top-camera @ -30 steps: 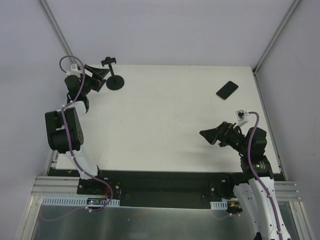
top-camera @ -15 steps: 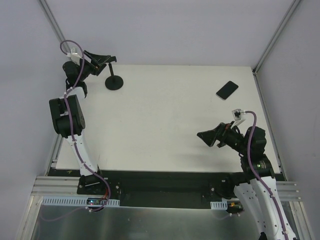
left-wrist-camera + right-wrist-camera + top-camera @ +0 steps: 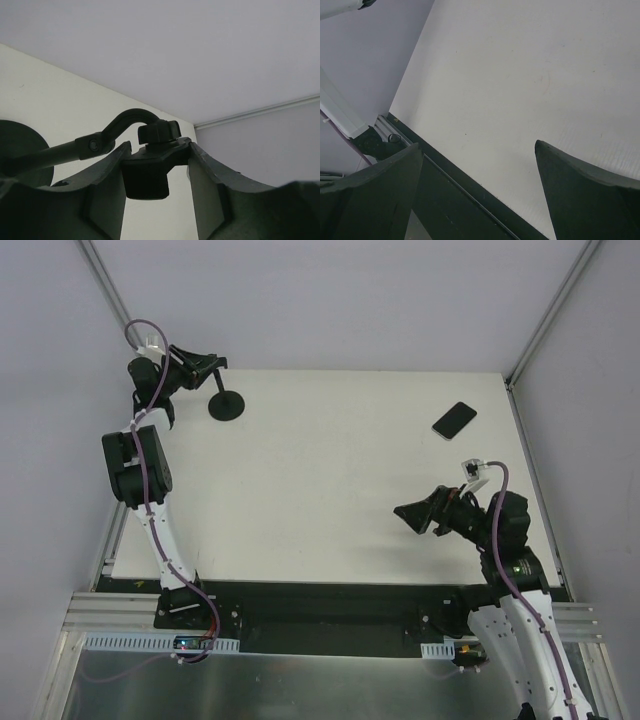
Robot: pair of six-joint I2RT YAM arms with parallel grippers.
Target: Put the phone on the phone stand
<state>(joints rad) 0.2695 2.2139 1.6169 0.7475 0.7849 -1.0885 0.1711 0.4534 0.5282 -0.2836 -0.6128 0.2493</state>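
Observation:
The phone (image 3: 454, 420), a small black slab, lies flat at the table's far right. The phone stand (image 3: 228, 406) has its round base at the far left, and its stem rises to the top bracket (image 3: 147, 175). My left gripper (image 3: 212, 366) is at that bracket. In the left wrist view both fingers of the left gripper (image 3: 159, 150) press against the bracket's two ends, with the knob just above them. My right gripper (image 3: 412, 515) hovers open over the right front of the table, well short of the phone. Nothing sits between the fingers of the right gripper (image 3: 479, 146).
The white table (image 3: 330, 490) ends at a dark rail (image 3: 330, 600) along the near edge, which also shows under the right fingers as the dark rail (image 3: 460, 200). Grey walls and metal corner posts close in the back and both sides.
The left gripper moved level to the stand's top bracket and closed its fingers onto it. The right arm barely moved and stayed open.

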